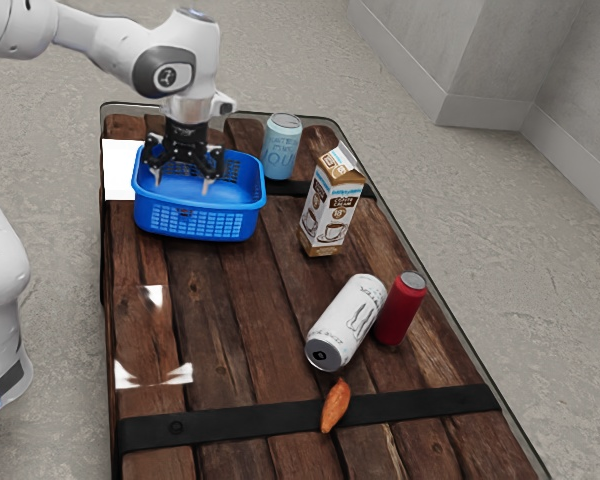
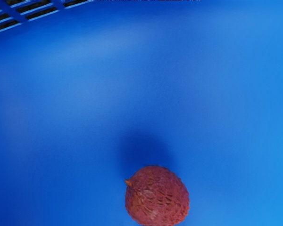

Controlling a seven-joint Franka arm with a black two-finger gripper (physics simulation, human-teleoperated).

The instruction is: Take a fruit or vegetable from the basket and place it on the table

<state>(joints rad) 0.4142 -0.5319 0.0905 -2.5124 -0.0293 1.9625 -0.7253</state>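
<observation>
At the exterior view's far left, a spread gripper (image 1: 183, 184) points down into the blue basket (image 1: 198, 222), a reddish lychee-like fruit (image 2: 157, 195) beneath the hand.

The fingers stand apart and grasp nothing; the fruit lies inside the basket. It should be light, with a thin, rough skin that gives some grip over softish flesh, so a gentle squeeze across its widest part, clear of the stub, looks best; too high a bite could make it roll away. Nearly round, it has no clear long axis. Its small stub points out sideways, though whether toward the scene's left, right, near or far I cannot tell.
</observation>
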